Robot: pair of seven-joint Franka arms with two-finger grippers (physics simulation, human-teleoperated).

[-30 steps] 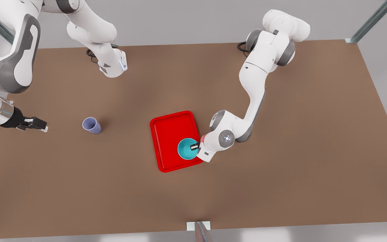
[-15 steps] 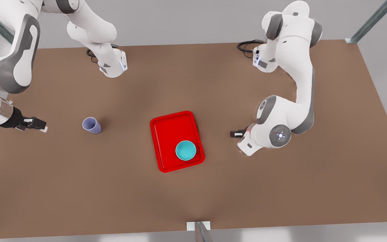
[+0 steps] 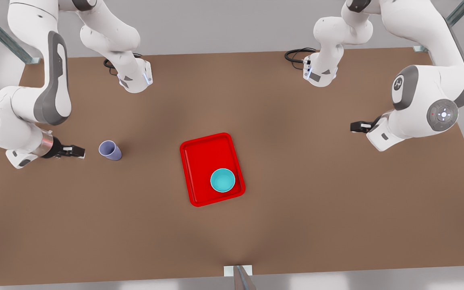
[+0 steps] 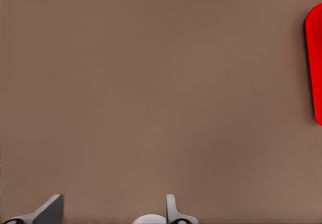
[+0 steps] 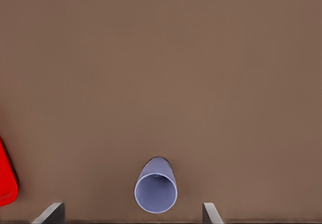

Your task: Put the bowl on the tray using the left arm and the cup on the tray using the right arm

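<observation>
The teal bowl sits upright on the red tray, in its near corner toward the front view's right. My left gripper hangs open and empty far off toward the front view's right, above bare table; its fingers stand apart, and the tray's rim is in sight beyond them. The lavender cup stands on the table on the front view's left. My right gripper is open just beside it, with the cup ahead of its spread fingers and apart from them.
The brown table stretches wide around the tray. Both arm bases stand at the far edge with black cables. A metal post rises at the near edge. The tray's corner lies off to one side of the cup.
My left gripper let go of the bowl on the tray and drew far back toward the front view's right. My right gripper moved closer to the cup.
</observation>
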